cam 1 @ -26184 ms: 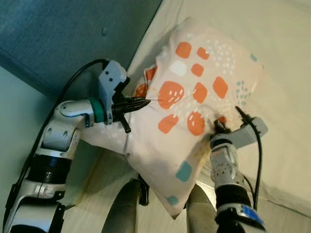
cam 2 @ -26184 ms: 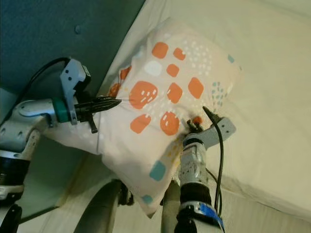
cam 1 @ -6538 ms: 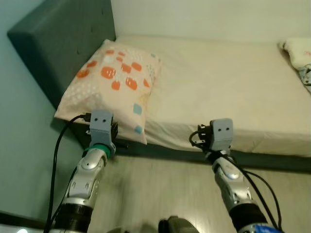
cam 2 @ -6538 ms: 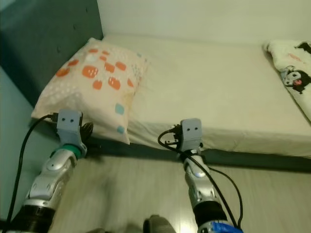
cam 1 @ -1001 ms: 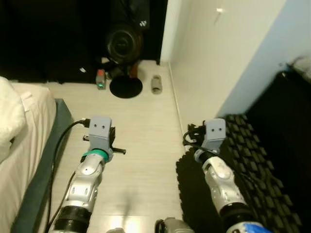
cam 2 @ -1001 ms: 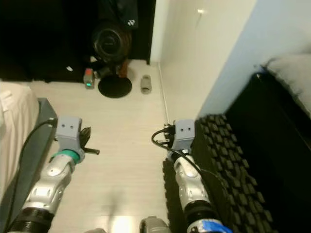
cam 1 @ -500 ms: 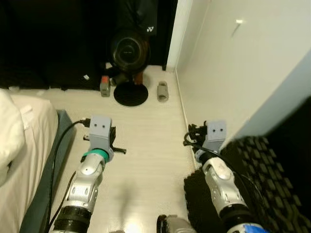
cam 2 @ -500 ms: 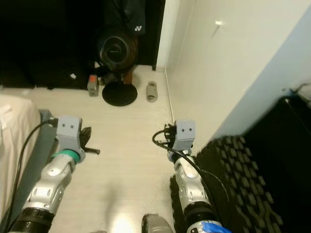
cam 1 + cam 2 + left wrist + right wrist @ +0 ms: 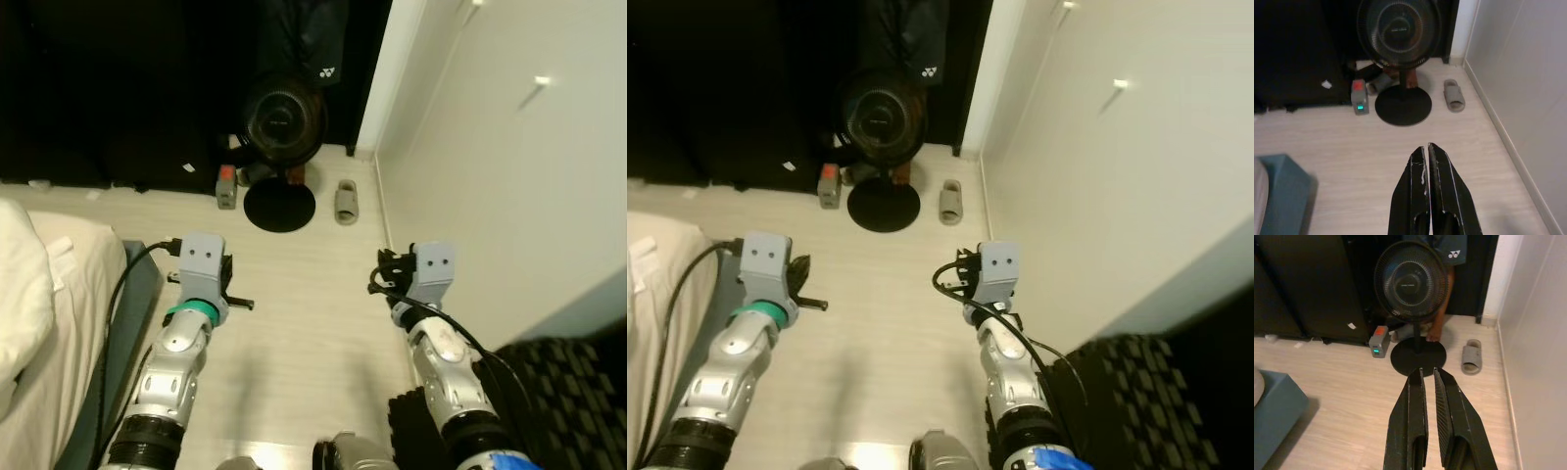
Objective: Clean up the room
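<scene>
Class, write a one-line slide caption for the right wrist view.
Right gripper, slightly open, points at a black fan with a grey slipper beside it.

A black fan point(image 9: 1411, 281) stands on a pale wood-grain floor point(image 9: 1342, 401). Beside it lie a grey slipper point(image 9: 1470, 357) and a grey box point(image 9: 1379, 340) with a red top.

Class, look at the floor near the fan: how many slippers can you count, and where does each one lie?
2. One grey slipper lies between the fan's round base and the white wall. A second slipper lies partly hidden behind the fan's stand. More may be hidden in the dark.
</scene>
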